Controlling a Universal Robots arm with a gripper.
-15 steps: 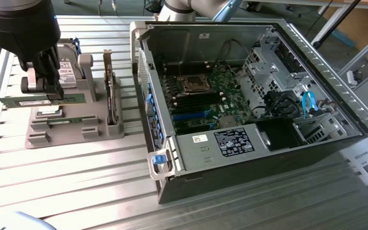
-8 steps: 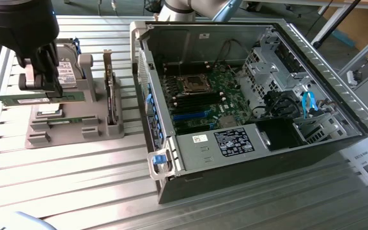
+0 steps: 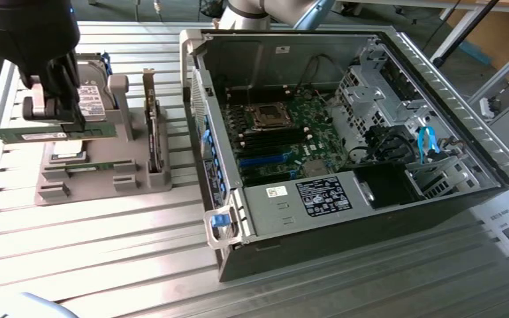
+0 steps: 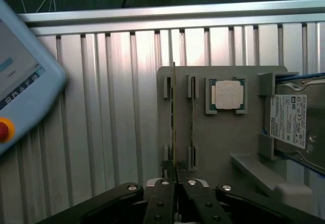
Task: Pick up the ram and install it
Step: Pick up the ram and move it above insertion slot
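The ram [image 3: 34,134] is a long green stick held level above the grey parts holder [image 3: 95,175] at the exterior view's left. My gripper [image 3: 67,116] is shut on its upper edge. In the wrist view the ram [image 4: 173,122] shows edge-on as a thin line running out from between my fingertips, where the gripper [image 4: 175,191] clamps it. A second green stick [image 4: 192,117] stands in the holder's slot beside it. The open computer case [image 3: 413,73] lies to the exterior view's right, its motherboard [image 3: 281,142] with dark memory slots [image 3: 244,129] exposed.
On the holder sit a silver processor chip [image 4: 227,94], a hard drive [image 4: 290,120] and an upright expansion card [image 3: 154,136]. A teach pendant [image 4: 23,82] lies on the slatted metal table [image 3: 104,238]. Cables and a drive cage [image 3: 387,93] crowd the case's far side.
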